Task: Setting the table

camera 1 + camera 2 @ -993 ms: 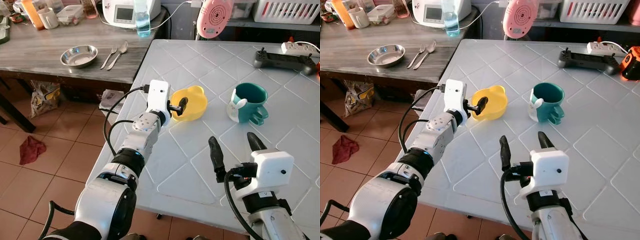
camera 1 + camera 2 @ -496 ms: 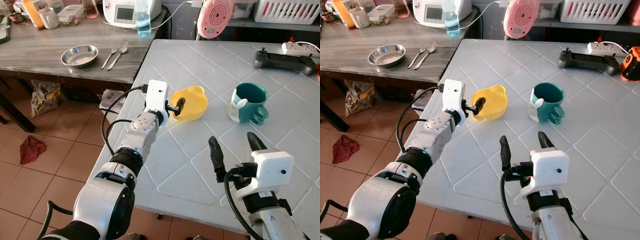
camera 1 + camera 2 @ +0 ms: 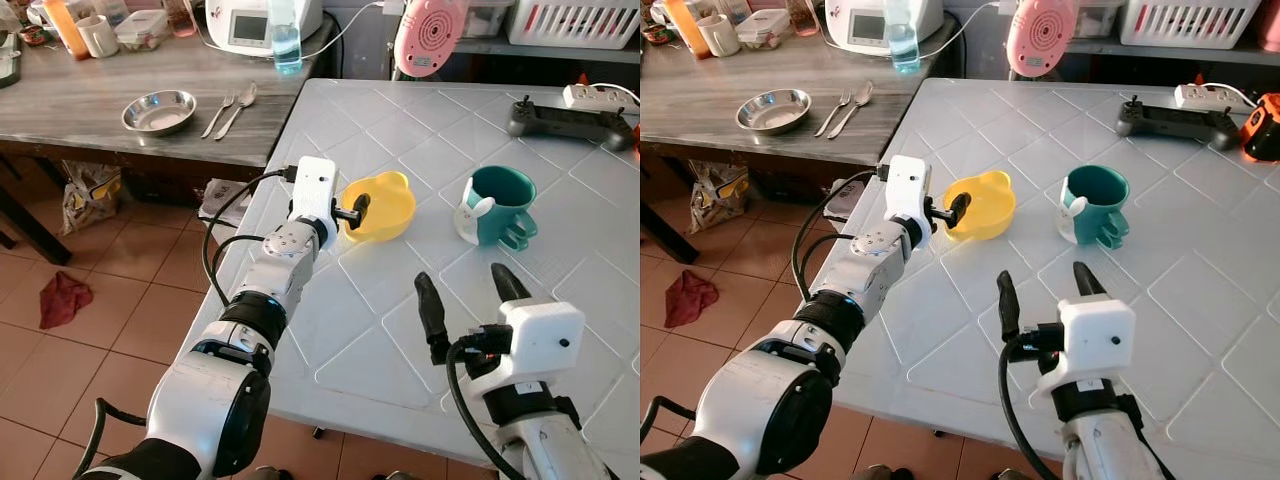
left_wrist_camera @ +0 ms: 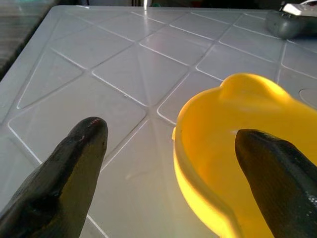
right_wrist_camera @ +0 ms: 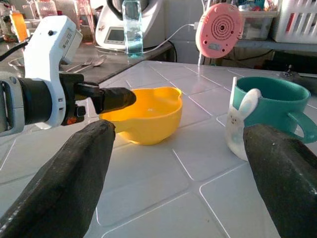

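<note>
A yellow bowl (image 3: 385, 205) with small ears sits on the white table (image 3: 350, 330), a teal mug (image 3: 497, 203) with a white bunny to its right. My left gripper (image 3: 352, 212) is open at the bowl's left rim. In the left wrist view one finger (image 4: 277, 178) hangs over the inside of the bowl (image 4: 233, 114) and the other (image 4: 64, 183) stays outside above the table. My right gripper (image 3: 465, 298) is open near the table's front, aimed between bowl (image 5: 148, 116) and mug (image 5: 267, 109), holding nothing.
A wooden counter at the left carries a steel bowl (image 3: 158, 110), a fork and spoon (image 3: 232, 108) and a water bottle (image 3: 284, 35). A black controller (image 3: 568, 120) lies at the table's far right. A pink fan (image 3: 428, 35) stands behind. A red cloth (image 3: 62, 298) lies on the tiled floor.
My left wrist has shifted slightly away from me beside the bowl. The right gripper has barely drifted. Bowl and mug stay where they were.
</note>
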Available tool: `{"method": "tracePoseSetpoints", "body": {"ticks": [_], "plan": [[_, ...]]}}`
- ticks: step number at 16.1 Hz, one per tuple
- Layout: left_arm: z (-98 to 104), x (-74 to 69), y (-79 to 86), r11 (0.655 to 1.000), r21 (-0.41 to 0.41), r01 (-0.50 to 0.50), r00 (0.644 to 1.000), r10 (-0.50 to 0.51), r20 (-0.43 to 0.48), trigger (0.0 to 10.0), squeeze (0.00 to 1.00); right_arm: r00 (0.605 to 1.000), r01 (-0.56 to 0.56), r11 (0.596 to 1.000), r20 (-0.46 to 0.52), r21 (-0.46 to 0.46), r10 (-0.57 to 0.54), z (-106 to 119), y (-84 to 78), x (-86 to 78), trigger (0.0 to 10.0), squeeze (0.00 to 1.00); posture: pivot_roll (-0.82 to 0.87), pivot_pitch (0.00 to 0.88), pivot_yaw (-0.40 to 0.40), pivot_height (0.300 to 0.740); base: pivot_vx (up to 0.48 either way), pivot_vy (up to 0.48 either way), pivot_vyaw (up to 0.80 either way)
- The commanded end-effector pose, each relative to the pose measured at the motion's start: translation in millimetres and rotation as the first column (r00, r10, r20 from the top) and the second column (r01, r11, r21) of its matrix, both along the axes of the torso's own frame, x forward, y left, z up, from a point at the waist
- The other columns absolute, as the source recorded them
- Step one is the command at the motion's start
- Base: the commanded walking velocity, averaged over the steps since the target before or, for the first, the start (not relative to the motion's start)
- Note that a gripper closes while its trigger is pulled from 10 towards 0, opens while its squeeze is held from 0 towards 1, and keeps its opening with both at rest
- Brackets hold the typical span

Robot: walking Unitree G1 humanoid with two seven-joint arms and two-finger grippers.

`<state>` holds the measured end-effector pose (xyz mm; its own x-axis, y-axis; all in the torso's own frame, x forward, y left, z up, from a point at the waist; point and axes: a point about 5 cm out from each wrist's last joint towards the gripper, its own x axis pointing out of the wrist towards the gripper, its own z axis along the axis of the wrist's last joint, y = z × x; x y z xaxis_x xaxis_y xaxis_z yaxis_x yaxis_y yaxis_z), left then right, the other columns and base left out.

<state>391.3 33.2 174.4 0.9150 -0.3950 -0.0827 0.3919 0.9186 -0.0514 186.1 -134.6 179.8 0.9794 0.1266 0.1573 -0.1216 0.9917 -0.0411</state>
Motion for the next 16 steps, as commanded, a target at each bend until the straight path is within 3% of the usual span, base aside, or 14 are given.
{"method": "tracePoseSetpoints", "body": {"ticks": [1, 2, 3, 6, 14, 15, 16], "plan": [[6.9, 2.8, 2.4, 1.0, 0.0, -0.021, 1.0, 0.021, 0.011, 10.0, 0.0, 1.0, 0.004, 1.0, -0.025, 0.007, -0.004, -3.5, -0.3, 0.1, 10.0, 0.0, -0.09, 0.146, 0.072, 0.714, 0.0, 0.0, 0.0], [8.0, 2.8, 1.6, 1.0, -0.001, -0.019, 1.0, 0.019, 0.012, 9.5, 0.0, 1.0, 0.002, 1.0, -0.025, 0.008, -0.002, -3.5, 0.2, 0.1, 10.0, 0.0, -0.09, 0.147, 0.073, 0.714, 0.0, 0.0, 0.0], [8.0, 2.6, -0.1, 1.0, 0.012, -0.009, 1.0, 0.009, 0.007, 4.2, 0.0, 1.0, 0.0, 1.0, -0.026, 0.009, 0.0, -3.4, 1.1, 0.3, 10.0, 0.0, -0.09, 0.147, 0.074, 0.714, 0.0, 0.0, 0.0], [2.1, -0.6, -8.2, 0.998, -0.009, 0.055, 0.996, -0.055, -0.07, 0.2, 0.0, 0.999, -0.019, 1.0, -0.04, 0.014, 0.02, -4.8, 3.8, -0.8, 10.0, 0.0, -0.09, 0.149, 0.076, 0.714, 0.0, 0.0, 0.0], [2.0, -2.1, -12.3, 0.996, 0.002, 0.088, 0.992, -0.087, -0.095, 0.0, 0.0, 0.998, -0.029, 0.999, -0.059, 0.013, 0.03, -8.0, 4.1, -0.8, 10.0, 0.0, -0.09, 0.149, 0.075, 0.714, 0.0, 0.0, 0.0], [3.2, -1.1, -10.9, 0.997, 0.01, 0.08, 0.992, -0.079, -0.096, 2.0, 0.0, 0.998, -0.029, 1.0, -0.06, 0.01, 0.029, -8.1, 3.6, -0.4, 10.0, 0.0, -0.09, 0.149, 0.075, 0.714, 0.0, 0.0, 0.0], [3.8, -0.9, -10.6, 0.997, 0.01, 0.08, 0.992, -0.079, -0.095, 1.9, 0.0, 0.998, -0.029, 1.0, -0.06, 0.01, 0.029, -8.1, 3.5, -0.4, 10.0, 0.0, -0.09, 0.149, 0.075, 0.714, 0.0, 0.0, 0.0]]}}
